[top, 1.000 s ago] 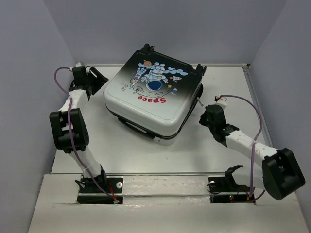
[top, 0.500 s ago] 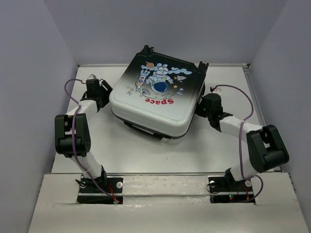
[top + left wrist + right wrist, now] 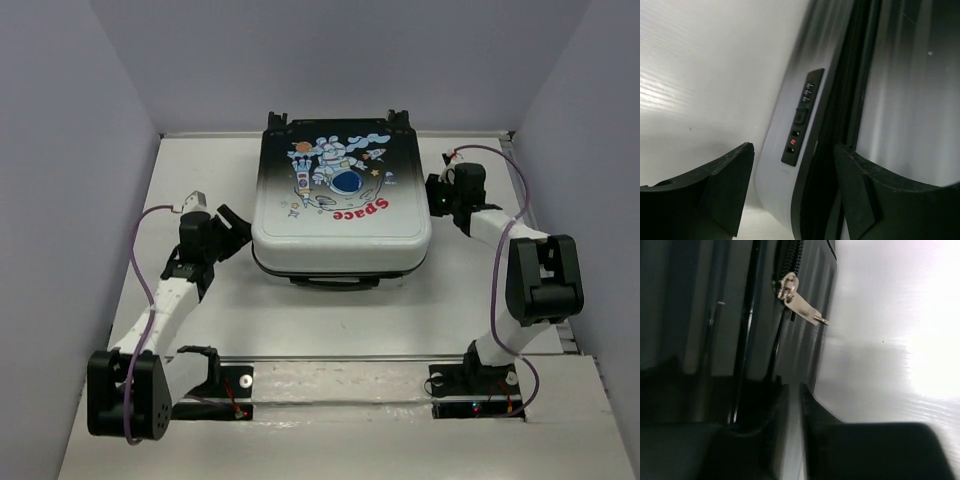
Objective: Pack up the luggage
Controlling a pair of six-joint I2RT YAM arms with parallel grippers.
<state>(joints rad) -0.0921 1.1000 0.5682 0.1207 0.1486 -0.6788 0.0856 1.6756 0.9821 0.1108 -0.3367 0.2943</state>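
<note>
Start from the table [image 3: 300,320]: treat it as a sliding surface and keep the luggage [image 3: 340,210] in place, lying flat and closed at the far middle, astronaut print up, carry handle [image 3: 335,283] toward the arm bases, well inside both side edges. Judge the filling as finished and the closing of the seam as the step in hand.

Brace the left side with the left gripper [image 3: 235,228], spread wide and holding nothing, level with the silver shell just beside the combination lock [image 3: 801,117]. Press on the shell rather than on the lock, and avoid shoving hard enough to spin the luggage.

Work the right side with the right gripper [image 3: 440,195], set low against the dark half of the shell. Note its fingers nearly together in the wrist view, only a slit between them and nothing clamped there; not fully closed, but cannot tell whether just parting. Part them enough to take the zip pull [image 3: 802,310], hanging free off the zipper [image 3: 787,260] just ahead of the fingertips, untouched. Pinch the flat tab, not the small end ring, then draw along the track, never across, to avoid losing the tab.
</note>
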